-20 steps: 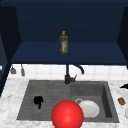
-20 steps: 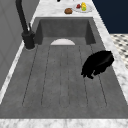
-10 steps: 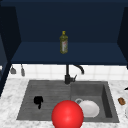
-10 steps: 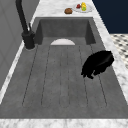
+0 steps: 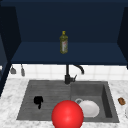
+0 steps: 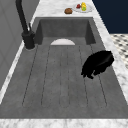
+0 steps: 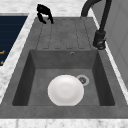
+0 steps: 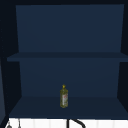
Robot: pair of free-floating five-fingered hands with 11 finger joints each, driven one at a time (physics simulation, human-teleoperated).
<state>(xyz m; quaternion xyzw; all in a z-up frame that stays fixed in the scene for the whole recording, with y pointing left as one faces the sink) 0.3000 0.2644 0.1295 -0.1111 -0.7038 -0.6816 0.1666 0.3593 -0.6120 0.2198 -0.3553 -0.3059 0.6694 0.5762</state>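
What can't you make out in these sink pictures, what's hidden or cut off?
- Front view: a red ball covers the left edge of the white plate and part of the sink's front rim.
- Left side view: the basin's edge hides most of the plate; the food on the far dish is too small to name.
- Bottle label: too blurred to read.
- Left hand: what lies under its curled fingers stays unseen.

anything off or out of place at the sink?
One oddity: a red ball at the sink's front edge in the front view, hiding part of the white plate in the basin. The left hand hovers over the drainboard, fingers curled, holding nothing.
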